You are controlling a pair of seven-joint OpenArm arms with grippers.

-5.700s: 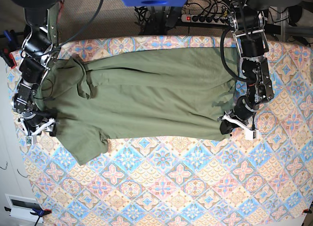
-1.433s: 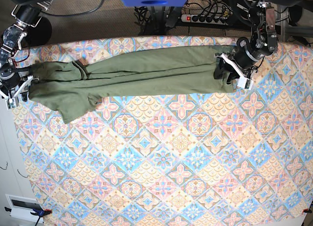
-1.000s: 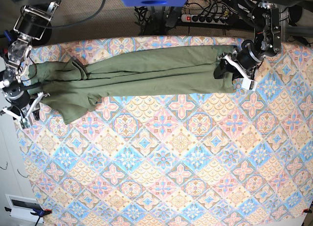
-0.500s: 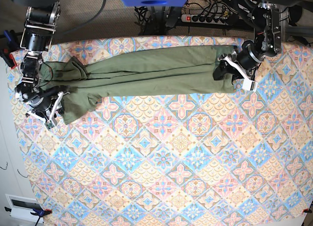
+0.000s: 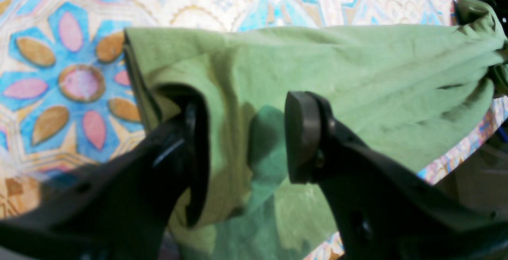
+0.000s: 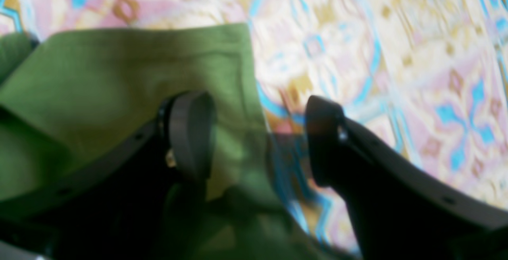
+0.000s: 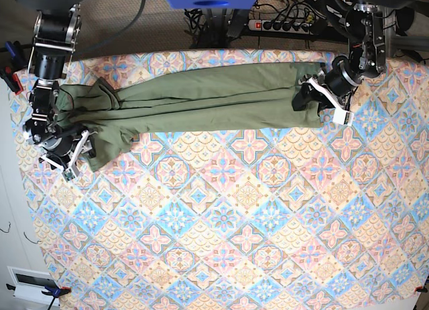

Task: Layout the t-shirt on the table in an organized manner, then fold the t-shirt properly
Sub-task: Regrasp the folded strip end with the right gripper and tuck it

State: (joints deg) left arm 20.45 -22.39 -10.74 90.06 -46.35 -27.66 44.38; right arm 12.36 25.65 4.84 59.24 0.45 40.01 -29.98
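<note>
1. Step in hand, as I judge it: first lengthwise fold appears made; the t-shirt (image 7: 201, 98) lies as a long narrow band along the far edge of the table (image 7: 268, 243). Layout looks done; the folding itself is only partly through.

2. Left gripper (image 5: 242, 137): jaws spread, cloth between them but not pinched. One pad sits tucked under a curl of the hem end, the other hovers above the fabric. In the base view this gripper (image 7: 324, 100) sits at the shirt's right-hand end.

3. Right gripper (image 6: 258, 133): jaws spread. One finger is over green cloth, the other over bare tablecloth, so the sleeve's hemmed edge runs between them. Nothing is gripped. In the base view it (image 7: 65, 147) sits at the left-hand end, by the sleeve that sticks out toward the near side.

4. Next move, my judgement: the protruding sleeve needs tucking in, or both ends need a fresh pinch for a crosswise fold. Either calls for closing on a single clean edge. The right gripper straddles the edge and is well placed. The left one has bunched layers between its pads and risks grabbing too many.

5. Shirt's look: olive green, matte, soft. Long creases run its length. The collar end is bunched and rumpled. The right-hand end is rolled over, not flat.

6. The right wrist view is blurred; fine detail is unreliable there.
</note>
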